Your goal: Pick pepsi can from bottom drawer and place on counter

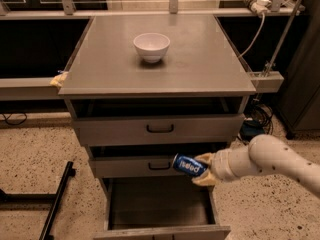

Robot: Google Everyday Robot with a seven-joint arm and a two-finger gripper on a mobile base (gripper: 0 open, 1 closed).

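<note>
1. Camera view, progress: the pepsi can was out of the bottom drawer and hung in the air above its open box. In the picture it lay level with the front of the middle drawer. The drawer's grey floor showed nothing else in it.
2. Camera view, grasp: the gripper reached in from the right on the pale arm. Its two tan fingers were pinched on the can, one above and one below.
3. Camera view, what was left: by this view the pick looked done, while the placing had not begun. The counter surface carried only the white bowl, set toward its back. The can sat well below that surface, so the remaining work was judged to be a lift past the top drawer, a carry over the edge, a set-down on bare surface and a release.
4. Camera view, orientation: the can's long axis ran nearly level, left to right, dipping slightly toward the gripper. One silver end pointed left and the other was hidden between the fingers. The white lettering read upside down, and the can would likely need turning to stand on end.
</note>
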